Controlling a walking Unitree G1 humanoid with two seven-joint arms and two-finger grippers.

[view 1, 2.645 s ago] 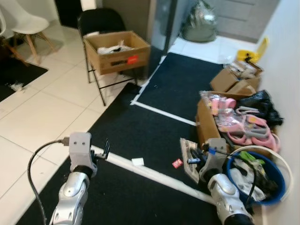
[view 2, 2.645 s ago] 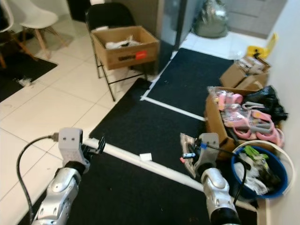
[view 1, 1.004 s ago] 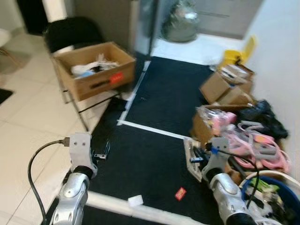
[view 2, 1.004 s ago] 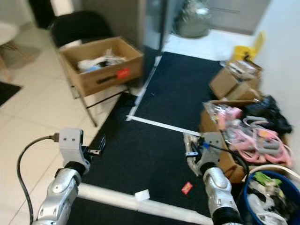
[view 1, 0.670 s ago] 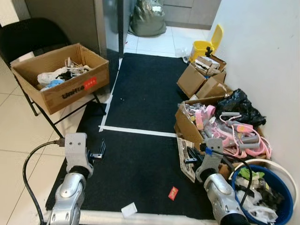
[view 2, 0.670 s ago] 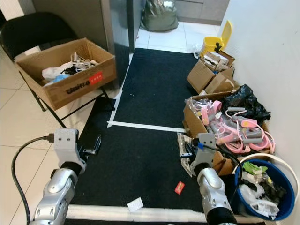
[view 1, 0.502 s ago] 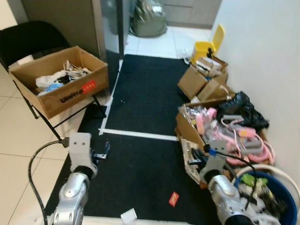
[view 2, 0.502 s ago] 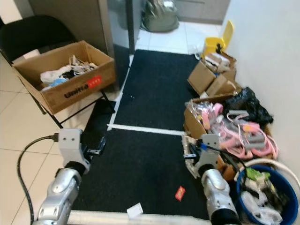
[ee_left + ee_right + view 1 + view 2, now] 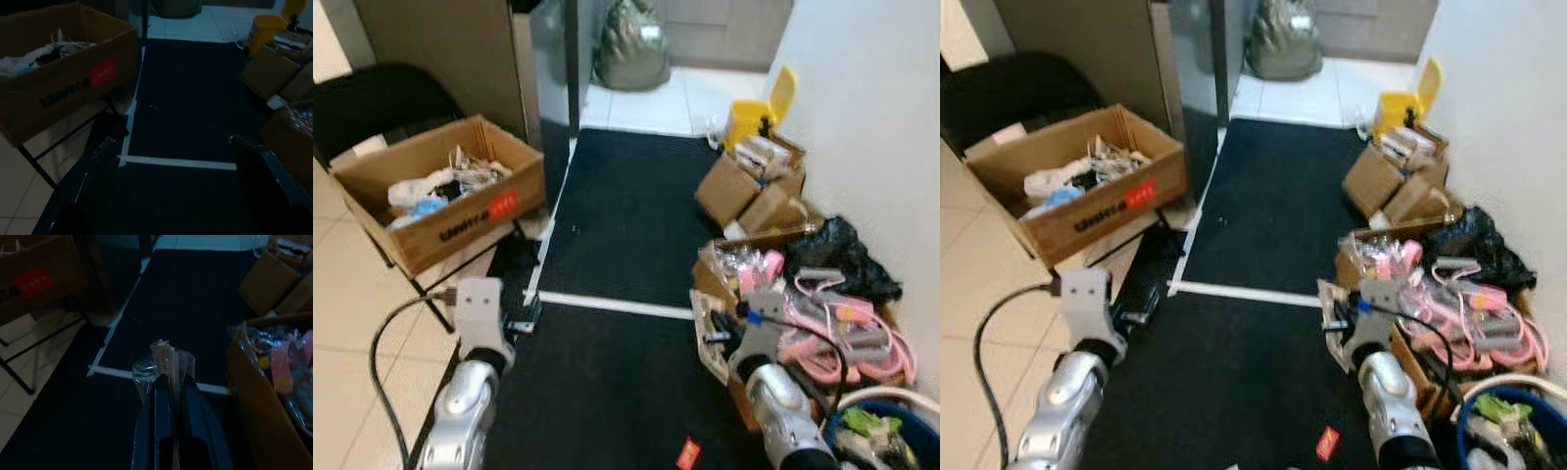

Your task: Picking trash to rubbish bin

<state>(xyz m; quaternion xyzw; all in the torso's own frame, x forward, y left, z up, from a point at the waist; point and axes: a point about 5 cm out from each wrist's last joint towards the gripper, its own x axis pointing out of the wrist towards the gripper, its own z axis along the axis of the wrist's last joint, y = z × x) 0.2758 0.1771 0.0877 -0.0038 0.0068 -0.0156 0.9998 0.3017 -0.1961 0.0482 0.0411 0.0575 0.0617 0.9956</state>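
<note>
Nearest in, a small red scrap [image 9: 688,452] lying on the black mat [image 9: 626,225], close to the bottom edge between the two arms. Off to the right, a blue bin [image 9: 891,431] with a white rim, stuffed with rubbish, just peeking in at the corner.

Right hand [image 9: 168,382] clenched on a crinkly clear plastic wrapper [image 9: 164,364] (bit of red print on it), fingers pressed together with the wrapper sticking out past the tips, held in the air over the mat just beside an open cardboard box of pink stuff [image 9: 803,304]. Left hand [image 9: 168,161] released, fingers [image 9: 88,171] spread wide with nothing between them, hovering over the mat's left edge near a white tape line [image 9: 617,305] running across the mat.

Further out on the left, a cardboard box [image 9: 435,206] full of paper and plastic bits, red label on its side, sitting on a black folding chair [image 9: 382,103] on the pale tiled floor [image 9: 342,323]. On the right by the white wall, a black bag [image 9: 847,255], then two smaller cardboard boxes [image 9: 749,191], then a yellow bin [image 9: 754,108] with its lid up. At the very back, a grey-green sack [image 9: 631,54] slumped on the tiles beyond the mat.
</note>
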